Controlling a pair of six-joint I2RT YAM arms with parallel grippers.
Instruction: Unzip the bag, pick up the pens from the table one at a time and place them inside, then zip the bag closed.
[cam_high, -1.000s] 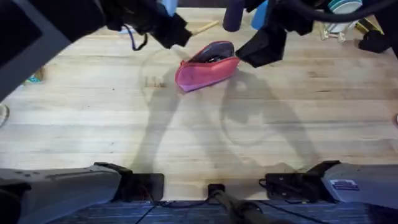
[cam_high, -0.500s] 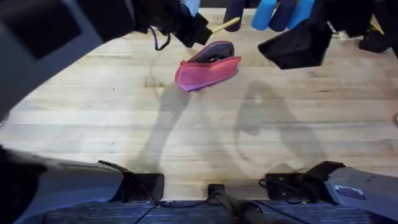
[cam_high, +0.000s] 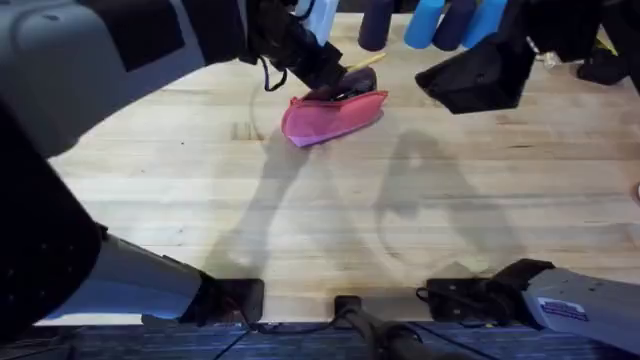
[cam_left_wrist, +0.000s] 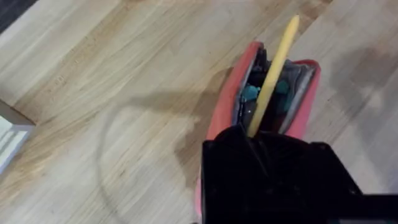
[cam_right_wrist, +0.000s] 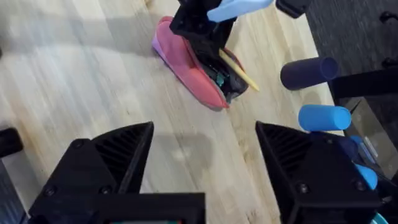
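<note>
While my left gripper (cam_left_wrist: 252, 134) hangs over the open mouth of the bag (cam_high: 330, 115), it is clamped on one yellow-tan pen (cam_left_wrist: 273, 74), whose free end slants out past the far lip of the pouch. The bag lies on its side toward the far middle of the table (cam_high: 300, 220), zipper undone, mouth gaping.

Step in hand, as I judge it: getting this pen inside. To do it well, tip the free end down so the shaft runs along the pouch, not across it. Lower until the tip sits below the zipper teeth, then let go. Dropped while crossing the lip, it would likely bridge the opening and foul the zip.

My right gripper (cam_right_wrist: 202, 140) hovers off to the side of the bag, jaws spread wide, nothing in them.

Contents: dark shapes and teal bits lie in the pouch; I cannot tell exactly what they are. Pink fabric sags around them.
</note>
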